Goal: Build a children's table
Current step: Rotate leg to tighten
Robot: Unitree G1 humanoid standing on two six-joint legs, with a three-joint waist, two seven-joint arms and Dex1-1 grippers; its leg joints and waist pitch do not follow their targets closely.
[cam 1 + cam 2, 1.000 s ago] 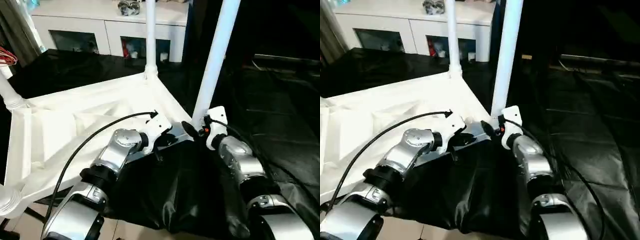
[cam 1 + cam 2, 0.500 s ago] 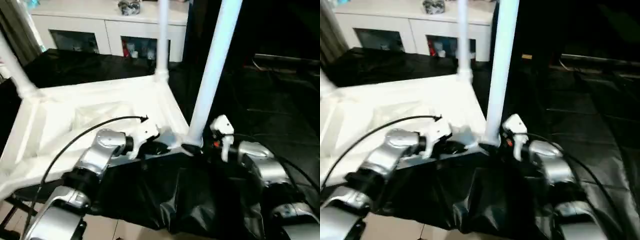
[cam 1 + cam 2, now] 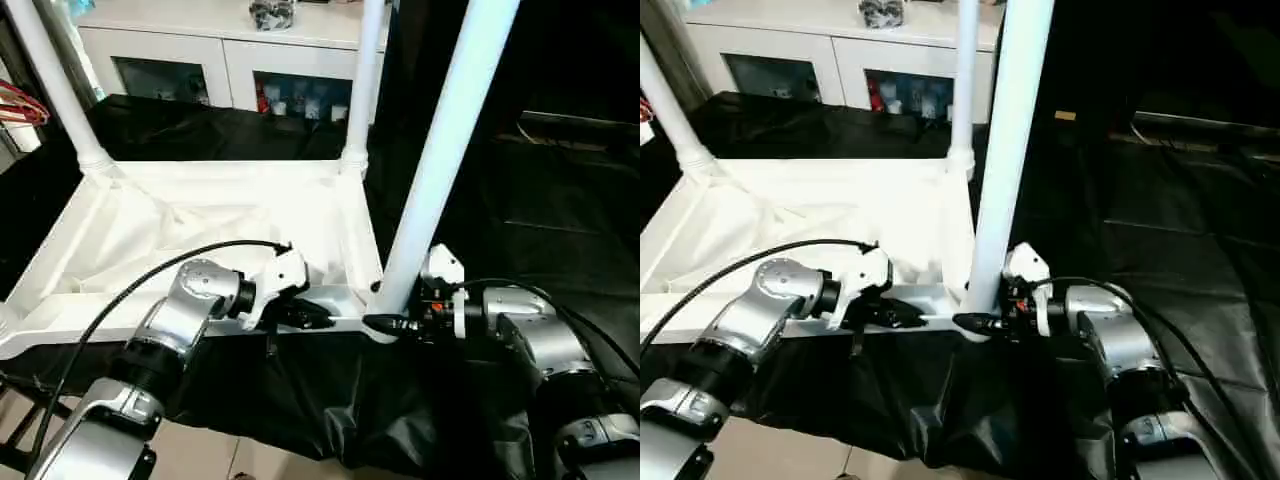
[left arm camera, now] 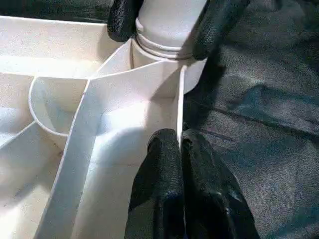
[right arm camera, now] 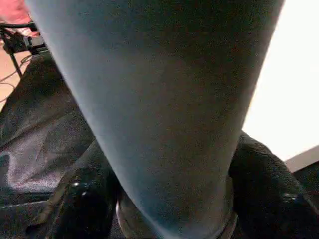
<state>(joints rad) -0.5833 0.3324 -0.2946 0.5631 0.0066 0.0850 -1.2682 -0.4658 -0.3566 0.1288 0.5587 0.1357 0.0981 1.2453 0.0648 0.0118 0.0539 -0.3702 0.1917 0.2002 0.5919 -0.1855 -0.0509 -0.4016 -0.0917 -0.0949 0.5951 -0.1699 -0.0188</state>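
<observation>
You see the tabletop (image 3: 200, 215) lying upside down, a white plastic rectangle with its ribbed underside up and a raised rim round it, resting on a desk (image 3: 560, 210) draped in black cloth; its near edge runs across in front of your two silver forearms. Three white tapered legs stand upright in round corner sockets: the near leg (image 3: 445, 150) at the near right corner, thick and close to the camera; the far right leg (image 3: 368, 70) at the corner behind it; the far left leg (image 3: 55, 85) at the far left corner. At the picture's left edge the near left corner shows a rounded white socket, and you cannot tell whether a leg stands in it.

Your left hand (image 3: 305, 314) is clenched on the thin near rim of the tabletop, just beside the near right socket; its fingers (image 4: 172, 199) are pinched tight together over the wall. Your right hand (image 3: 985, 322) wraps the foot of the near leg where it meets the socket, a black finger on either side touching it.

Behind the desk stands a white cabinet (image 3: 230, 45) with glass doors, small coloured items behind the glass and something shiny on top; the near leg hides part of the far side.
</observation>
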